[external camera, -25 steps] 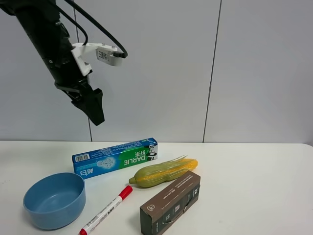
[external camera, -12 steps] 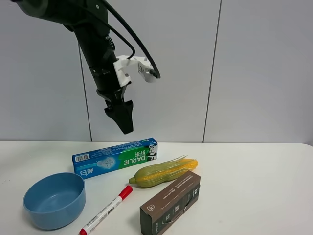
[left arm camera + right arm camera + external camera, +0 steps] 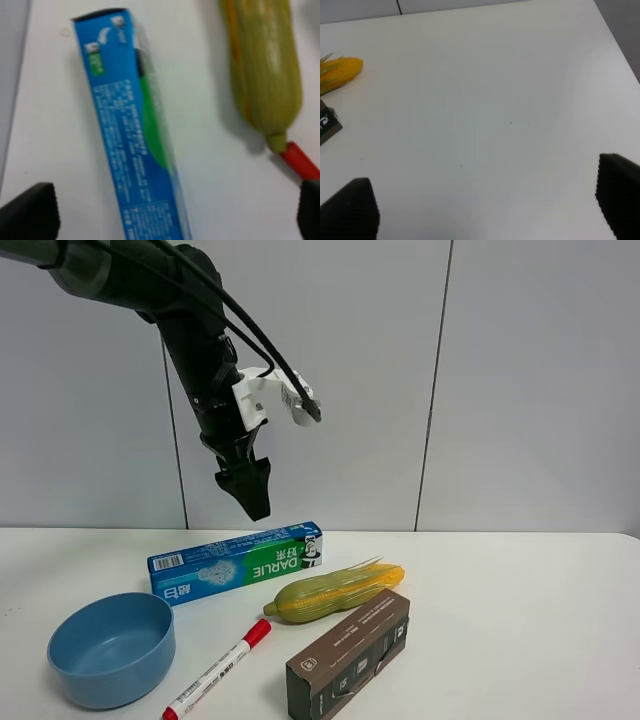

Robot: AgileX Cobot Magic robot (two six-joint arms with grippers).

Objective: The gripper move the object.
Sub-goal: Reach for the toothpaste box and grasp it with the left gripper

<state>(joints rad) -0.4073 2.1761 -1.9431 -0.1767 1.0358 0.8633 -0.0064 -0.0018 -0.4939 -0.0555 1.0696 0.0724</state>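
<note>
This looks like a robotics laboratory: a plain white tabletop (image 3: 520,620) before a bare grey panelled wall (image 3: 540,380), a dark cabled robot arm (image 3: 200,350) above it, and unrelated props laid out, like a long blue-green toothpaste carton (image 3: 235,562) and a yellow-green corn cob (image 3: 335,592).

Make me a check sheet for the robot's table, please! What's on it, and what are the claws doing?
Surface: white table, no spills seen.
Job's things: toothpaste carton lying flat near the back of the table, nothing touching it.
Clutter: corn, brown box, red-capped marker and blue bowl, all in front of the carton.
Claws: left claw open, up in the air above the carton; right claw open over bare table, holding nothing.
Cables: black cables loop along the left arm, well above the table.
Surroundings: grey panelled wall behind; nothing else seen.
</note>
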